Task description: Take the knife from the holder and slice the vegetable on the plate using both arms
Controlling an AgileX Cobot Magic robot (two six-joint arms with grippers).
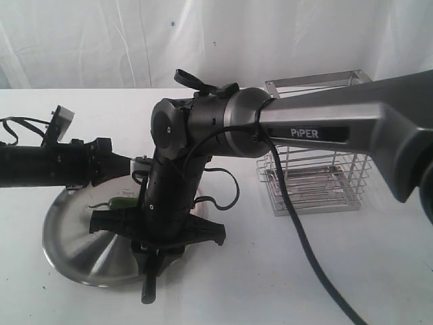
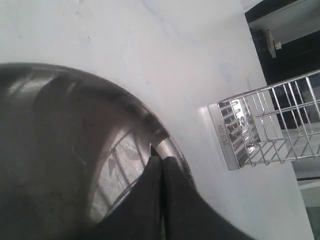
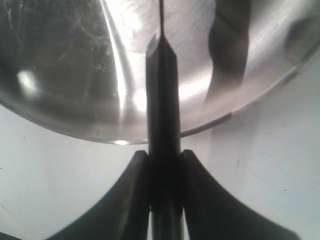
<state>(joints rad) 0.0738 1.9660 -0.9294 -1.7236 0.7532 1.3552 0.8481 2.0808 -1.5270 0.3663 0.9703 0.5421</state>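
Exterior view
Writing: "PiPER" in white letters on the grey forearm of the right arm (image 1: 325, 128).
Table: a white table (image 1: 270, 271) carries everything.
Plate: the round steel plate (image 1: 67, 244) lies at the left.
Vegetable: the green vegetable (image 1: 120, 202) lies on the far part of the plate, its long axis running across the view.
Knife: only the black handle end of the knife (image 1: 147, 292) shows, pointing toward the near table edge. The blade is hidden behind the arm.
Right claw: the right claw (image 1: 152, 261) hangs over the plate's near rim, pinching the knife handle.
Left claw: the left claw (image 1: 127, 166) reaches in from the left above the vegetable. Contact cannot be told.
Holder: the wire holder (image 1: 314, 183) stands upright at the right, well apart from the plate.

Left wrist view
Left claw: the fingertips of the left claw (image 2: 161, 161) are pressed together over the plate (image 2: 75, 150).
Writing: a small stamp on the rim of the holder (image 2: 260, 125), too blurred to read.

Right wrist view
Right claw: the right claw (image 3: 164, 170) clamps the handle from both sides.
Knife: the knife (image 3: 163, 90) points straight out over the rim of the plate (image 3: 75, 75), its blade edge-on, a thin line.
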